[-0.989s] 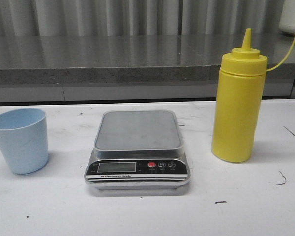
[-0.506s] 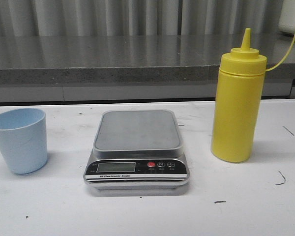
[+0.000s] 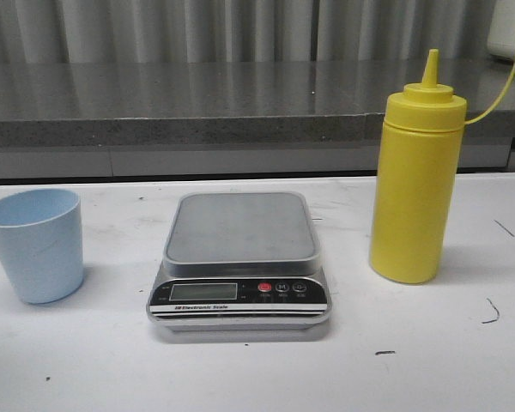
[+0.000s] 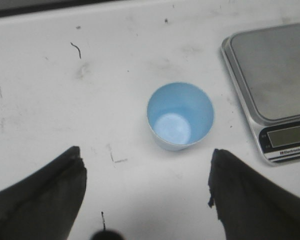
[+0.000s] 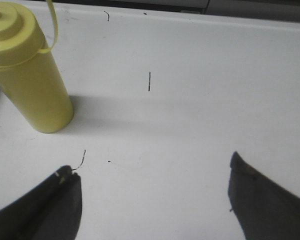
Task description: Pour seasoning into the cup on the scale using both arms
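Left tool (image 4: 146,192) hangs spread wide above the pale blue plastic cup (image 4: 180,117). Right tool (image 5: 155,192) hangs equally spread, empty, beside the tall yellow squeeze bottle (image 5: 27,70). Between them on the white surface (image 3: 429,360) sits the bare silver digital scale (image 3: 239,262).

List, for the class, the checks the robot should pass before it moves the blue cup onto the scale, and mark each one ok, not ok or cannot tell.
1. Scale platform bare: ok.
2. Cup upright on the table, to the left of the scale: ok.
3. Cup empty inside, as the left wrist view shows: ok.
4. Left gripper open, with the cup ahead of it and not yet between the fingers: ok.
5. Seasoning bottle upright to the right of the scale, away from the cup's path: ok.
6. Scale display switched on and zeroed: cannot tell, no digits can be read.
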Controlling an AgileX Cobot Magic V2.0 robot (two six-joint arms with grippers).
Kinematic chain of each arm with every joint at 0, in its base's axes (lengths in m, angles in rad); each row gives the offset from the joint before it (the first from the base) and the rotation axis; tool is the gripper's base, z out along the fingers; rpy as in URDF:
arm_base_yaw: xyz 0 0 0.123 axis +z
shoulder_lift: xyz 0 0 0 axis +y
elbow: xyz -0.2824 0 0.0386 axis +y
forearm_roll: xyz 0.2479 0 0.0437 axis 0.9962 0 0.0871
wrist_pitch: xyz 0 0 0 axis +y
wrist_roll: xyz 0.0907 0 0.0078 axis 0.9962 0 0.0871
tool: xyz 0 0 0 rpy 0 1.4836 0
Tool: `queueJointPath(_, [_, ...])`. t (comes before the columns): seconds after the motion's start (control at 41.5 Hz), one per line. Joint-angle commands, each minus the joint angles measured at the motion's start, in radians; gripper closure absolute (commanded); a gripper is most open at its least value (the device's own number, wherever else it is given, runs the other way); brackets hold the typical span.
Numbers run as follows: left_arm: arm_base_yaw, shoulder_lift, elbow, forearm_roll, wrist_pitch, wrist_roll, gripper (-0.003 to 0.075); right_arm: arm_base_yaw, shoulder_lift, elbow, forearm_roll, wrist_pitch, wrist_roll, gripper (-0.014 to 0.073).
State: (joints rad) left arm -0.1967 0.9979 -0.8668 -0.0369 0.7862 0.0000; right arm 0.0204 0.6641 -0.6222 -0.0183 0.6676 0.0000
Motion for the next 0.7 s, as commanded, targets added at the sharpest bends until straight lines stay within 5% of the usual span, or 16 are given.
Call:
queueJointPath(0.0, [-0.013, 0.092, -0.088, -0.001, -0.001, 0.000, 0.0220, -0.006, 0.004, -0.024, -0.012, -0.064, -0.011, -0.0021])
queueJointPath(0.675, [-0.013, 0.652, -0.307, -0.001, 0.034, 0.000, 0.0236, -0.006, 0.004, -0.024, -0.012, -0.064, -0.011, -0.0021])
